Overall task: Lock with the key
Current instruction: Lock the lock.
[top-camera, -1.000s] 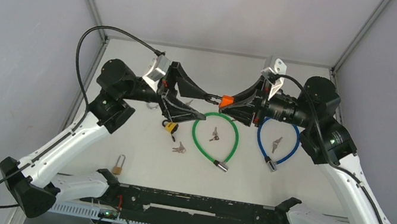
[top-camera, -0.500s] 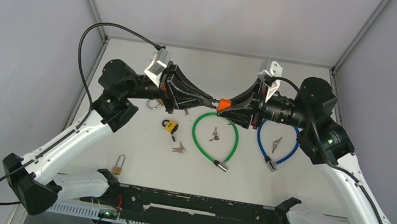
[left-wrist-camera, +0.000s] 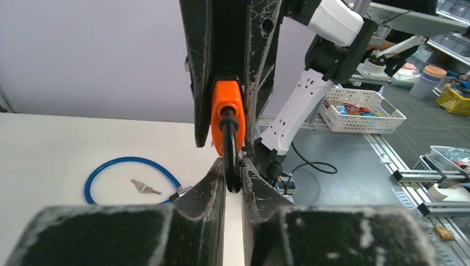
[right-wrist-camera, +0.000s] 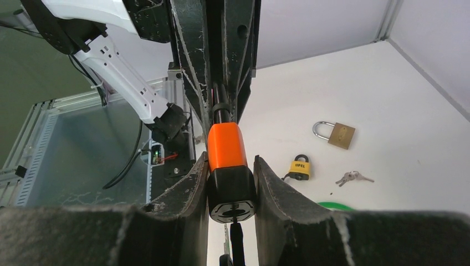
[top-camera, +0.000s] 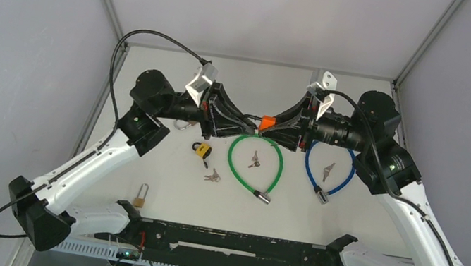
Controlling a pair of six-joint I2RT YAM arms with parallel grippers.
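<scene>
Lock (right-wrist-camera: 226, 147), orange body, black end, in right gripper (right-wrist-camera: 230, 166), shackle at left gripper (left-wrist-camera: 233, 172)

I worked in a robotics lab: past my left hand (left-wrist-camera: 233, 180) stood a white basket (left-wrist-camera: 360, 105) of parts, metal rails (left-wrist-camera: 413, 176) and storage tubs (left-wrist-camera: 425, 86), and grey panels (top-camera: 20, 34) boxed in my white table (top-camera: 142, 161).

We find mid-air passage across the middle barred where the left gripper (top-camera: 247, 120) and right gripper (top-camera: 269, 125) meet at the orange lock (top-camera: 267, 119). Below, the green cable (top-camera: 230, 155), blue cable (top-camera: 352, 171), yellow padlock (top-camera: 201, 150) and loose keys (top-camera: 212, 176) crowd the surface (top-camera: 255, 79). Open room lies along its far edge and near strip.
</scene>
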